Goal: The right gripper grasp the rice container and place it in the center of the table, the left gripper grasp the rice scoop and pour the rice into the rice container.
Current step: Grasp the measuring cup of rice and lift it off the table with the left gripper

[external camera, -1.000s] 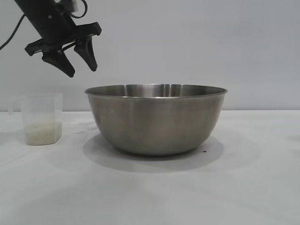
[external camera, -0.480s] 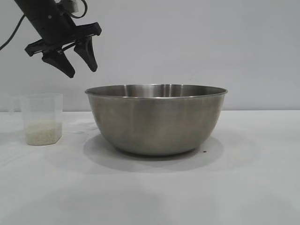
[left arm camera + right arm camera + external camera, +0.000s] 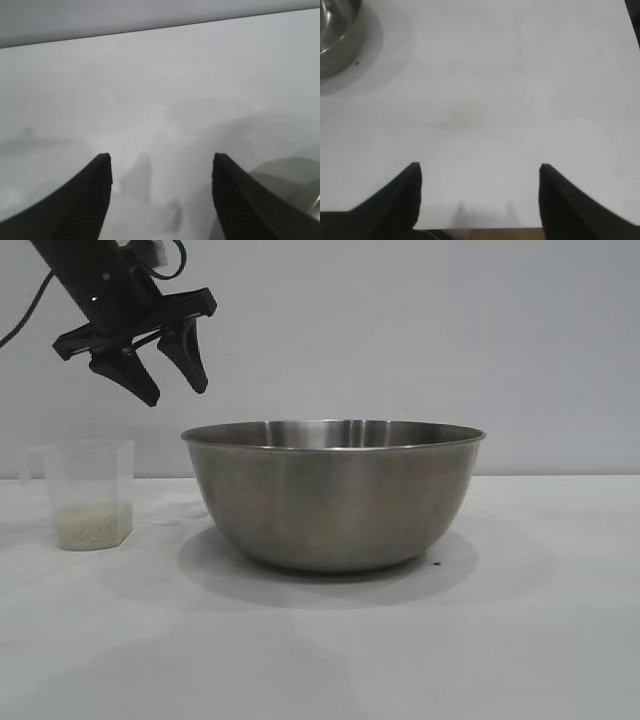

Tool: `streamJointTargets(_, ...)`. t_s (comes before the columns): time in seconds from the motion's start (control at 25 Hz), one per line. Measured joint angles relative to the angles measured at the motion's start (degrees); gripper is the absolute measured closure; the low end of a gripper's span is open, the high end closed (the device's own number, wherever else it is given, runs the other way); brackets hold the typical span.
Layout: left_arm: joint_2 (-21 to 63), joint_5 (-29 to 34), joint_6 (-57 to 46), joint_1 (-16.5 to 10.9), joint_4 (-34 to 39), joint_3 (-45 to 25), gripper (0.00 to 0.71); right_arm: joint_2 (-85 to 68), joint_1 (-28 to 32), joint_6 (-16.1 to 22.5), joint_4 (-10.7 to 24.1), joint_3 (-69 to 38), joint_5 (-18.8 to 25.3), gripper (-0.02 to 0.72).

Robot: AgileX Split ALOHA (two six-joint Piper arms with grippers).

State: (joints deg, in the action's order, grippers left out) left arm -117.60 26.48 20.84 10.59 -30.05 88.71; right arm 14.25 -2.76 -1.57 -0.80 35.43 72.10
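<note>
Nothing has shifted from the front since a second ago: the left gripper [image 3: 172,387] hangs spread and empty above the scoop [image 3: 90,493], which stands with rice [image 3: 92,524] beside the bowl [image 3: 333,493] at mid-table [image 3: 320,650]. Its wrist view shows parted fingers [image 3: 82,200] over bare white. From the right wrist, the right gripper [image 3: 480,172] gapes empty, the bowl [image 3: 335,35] well apart.
</note>
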Motion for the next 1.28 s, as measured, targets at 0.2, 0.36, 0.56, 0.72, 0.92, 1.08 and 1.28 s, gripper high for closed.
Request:
streamJointTargets(0.2,0.0,0.0,0.0,0.0,0.0,0.0,0.333,-8.42,0.0,0.69,-1.37,-4.76,-3.57,0.279)
streamJointTargets(0.36,0.0,0.0,0.0,0.0,0.0,0.0,0.333,-12.21,0.0,0.69,-1.46,-5.99,-4.26,0.279)
streamJointTargets(0.56,0.0,0.0,0.0,0.0,0.0,0.0,0.333,-15.04,0.0,0.69,-1.03,-7.13,-6.13,0.279)
streamJointTargets(0.72,0.0,0.0,0.0,0.0,0.1,0.0,0.333,-15.13,0.0,0.69,-1.01,-7.38,-6.39,0.279)
streamJointTargets(0.92,0.0,0.0,0.0,0.0,0.19,0.0,0.333,-15.13,0.0,0.69,-0.91,-7.38,-6.47,0.279)
streamJointTargets(1.08,0.0,-0.45,0.0,0.0,0.19,0.0,0.333,-15.13,0.0,0.69,-0.91,-7.38,-6.47,0.279)
streamJointTargets(1.28,0.0,-1.15,0.29,0.0,0.22,0.0,0.333,-15.13,0.0,0.69,-0.91,-7.38,-6.47,0.279)
